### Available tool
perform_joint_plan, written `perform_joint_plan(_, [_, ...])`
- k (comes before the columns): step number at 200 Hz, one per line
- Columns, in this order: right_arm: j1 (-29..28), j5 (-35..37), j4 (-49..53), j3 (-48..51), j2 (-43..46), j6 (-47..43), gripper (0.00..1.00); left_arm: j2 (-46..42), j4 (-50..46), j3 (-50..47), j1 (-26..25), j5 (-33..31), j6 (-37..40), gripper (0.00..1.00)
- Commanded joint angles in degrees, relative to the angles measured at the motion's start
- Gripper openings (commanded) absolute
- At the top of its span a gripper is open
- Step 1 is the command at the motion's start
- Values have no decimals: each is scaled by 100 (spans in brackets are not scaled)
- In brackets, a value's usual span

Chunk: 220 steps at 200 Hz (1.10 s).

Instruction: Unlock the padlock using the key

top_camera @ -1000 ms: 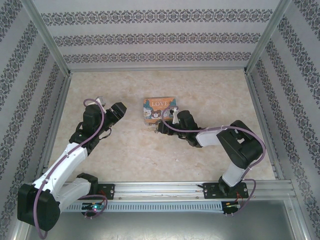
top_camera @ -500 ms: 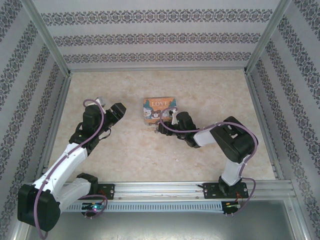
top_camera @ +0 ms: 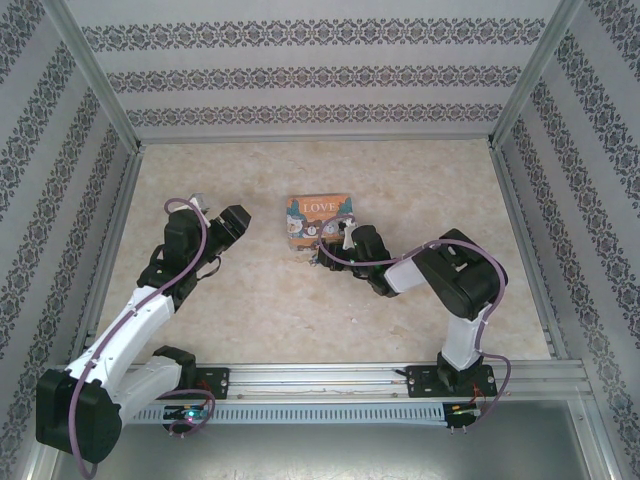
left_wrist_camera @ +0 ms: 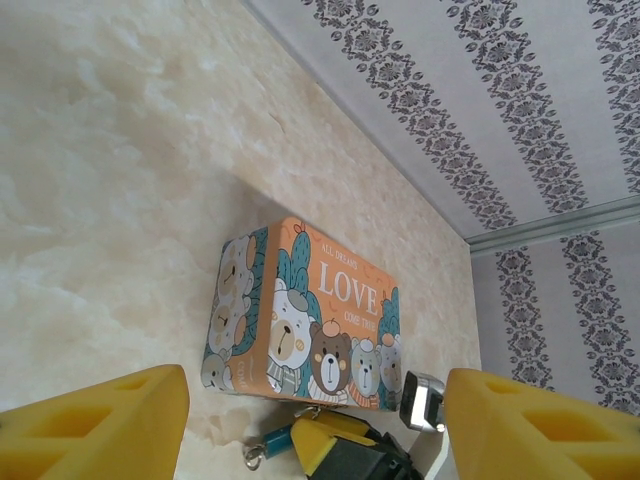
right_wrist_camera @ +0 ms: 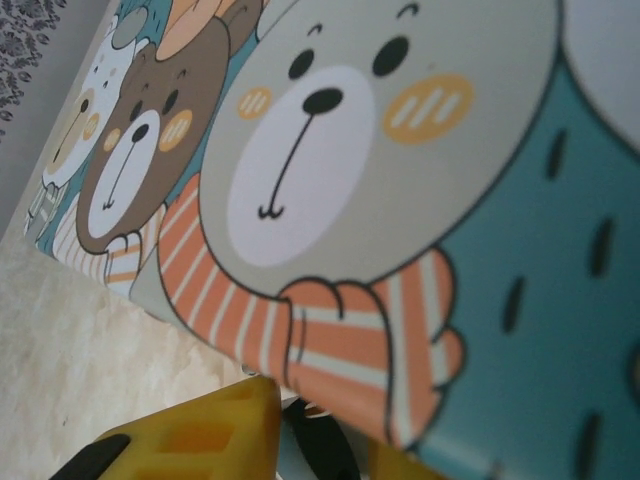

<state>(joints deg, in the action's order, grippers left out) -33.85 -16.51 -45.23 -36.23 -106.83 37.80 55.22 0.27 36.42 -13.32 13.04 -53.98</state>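
Padlock (left_wrist_camera: 276,440) down on the marble-look table (top_camera: 430,190), right at the near foot of the orange LOVE box (left_wrist_camera: 312,322) with the cartoon bears. You can see its teal body lying low, with a small silvery loop at one end. Your right gripper (top_camera: 323,252) is low and tucked in against that same near side of the box. One of its yellow fingers (left_wrist_camera: 322,436) is touching or just beside the teal body, and from the left wrist view you can't tell which. Your right wrist camera is pressed up close to the bear artwork, yellow fingers at the bottom edge with something dark between them. That claw is slightly apart, but whether it's clamped on anything, can't tell. Over on the other side, your left gripper (top_camera: 237,222) hangs well apart from the box and is aimed straight at it. Its own yellow fingers (left_wrist_camera: 100,425) are spread wide, framing box and padlock in the left wrist view
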Motion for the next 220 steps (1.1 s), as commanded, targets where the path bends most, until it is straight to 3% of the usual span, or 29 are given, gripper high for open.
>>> perform_joint_plan(1, [59, 132, -240, 2, -45, 78, 24, -108, -128, -48, 116, 40, 70, 68])
perform_joint_plan(92, [114, 303, -417, 352, 256, 224, 7, -98, -125, -48, 159, 76, 58, 68])
perform_joint_plan(220, [302, 673, -1805, 765, -77, 1511, 2, -64, -61, -43, 188, 113, 39, 68])
